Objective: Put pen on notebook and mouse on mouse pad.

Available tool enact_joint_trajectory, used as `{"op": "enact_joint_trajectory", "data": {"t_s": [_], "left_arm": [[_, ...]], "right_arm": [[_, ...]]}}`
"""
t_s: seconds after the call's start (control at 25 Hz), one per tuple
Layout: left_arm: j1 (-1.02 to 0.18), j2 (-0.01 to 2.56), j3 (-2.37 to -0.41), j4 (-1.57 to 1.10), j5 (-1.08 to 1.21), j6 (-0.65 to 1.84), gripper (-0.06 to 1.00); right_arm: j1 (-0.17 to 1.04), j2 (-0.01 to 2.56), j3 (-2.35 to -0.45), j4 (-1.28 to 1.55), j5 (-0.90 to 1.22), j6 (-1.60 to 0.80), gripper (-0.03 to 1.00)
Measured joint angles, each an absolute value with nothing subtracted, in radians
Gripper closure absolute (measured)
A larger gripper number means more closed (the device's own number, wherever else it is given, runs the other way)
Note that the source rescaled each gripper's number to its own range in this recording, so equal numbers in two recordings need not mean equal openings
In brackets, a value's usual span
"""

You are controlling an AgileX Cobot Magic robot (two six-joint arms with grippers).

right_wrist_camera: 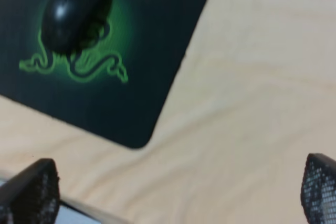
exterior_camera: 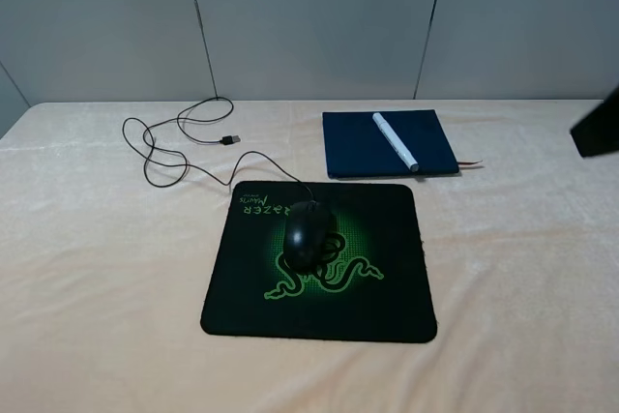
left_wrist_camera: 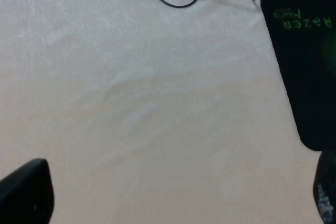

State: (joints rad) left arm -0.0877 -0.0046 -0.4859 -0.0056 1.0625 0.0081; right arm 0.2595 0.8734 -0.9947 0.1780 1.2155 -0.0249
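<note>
The mouse (exterior_camera: 305, 232) sits near the middle of the mouse pad (exterior_camera: 387, 287), on the green logo, and its cable (exterior_camera: 174, 157) trails off the pad's far edge in loose loops to a USB plug (exterior_camera: 230, 139) lying beyond the pad's far-left corner. Just behind the pad's far edge lies the notebook (exterior_camera: 353, 147), with the pen (exterior_camera: 395, 140) resting diagonally across it, one end toward the notebook's near edge, right of its middle. Both placements look done, so the risk now is disturbance. The pen is round and lies free; a knock to the notebook or a tug on the cloth-covered table (exterior_camera: 97, 287) could roll it off. The left gripper (left_wrist_camera: 173, 203) hangs spread wide and empty over bare cloth on the pad's left side, with cable loops not far off; a low sweep could snag the cable and drag the mouse off the pad. The right gripper (right_wrist_camera: 178, 198) is likewise parted and holding nothing, over the cloth on the pad's right side; only a dark part of that arm shows at the overhead view's right edge.
</note>
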Motion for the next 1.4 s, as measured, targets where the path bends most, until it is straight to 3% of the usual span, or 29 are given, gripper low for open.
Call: {"op": "enact_joint_trajectory", "data": {"t_s": [0.36,0.76,1.04,1.4], "left_arm": [[-0.088,-0.005,-0.486,-0.006,1.062,0.008,-0.06],[-0.088,-0.005,-0.486,-0.006,1.062,0.008,-0.06],[-0.088,-0.005,-0.486,-0.006,1.062,0.008,-0.06],[-0.088,-0.005,-0.486,-0.006,1.062,0.008,-0.06]], "right_arm": [[0.243,0.429,-0.775,0.166,1.219,-0.025,-0.03],[0.018,0.087,-0.632,0.034,1.139,-0.025,-0.03],[0.007,-0.005,-0.494,0.032,1.049,-0.025,-0.03],[0.007,-0.006,-0.490,0.032,1.031,-0.023,-0.03]]}}
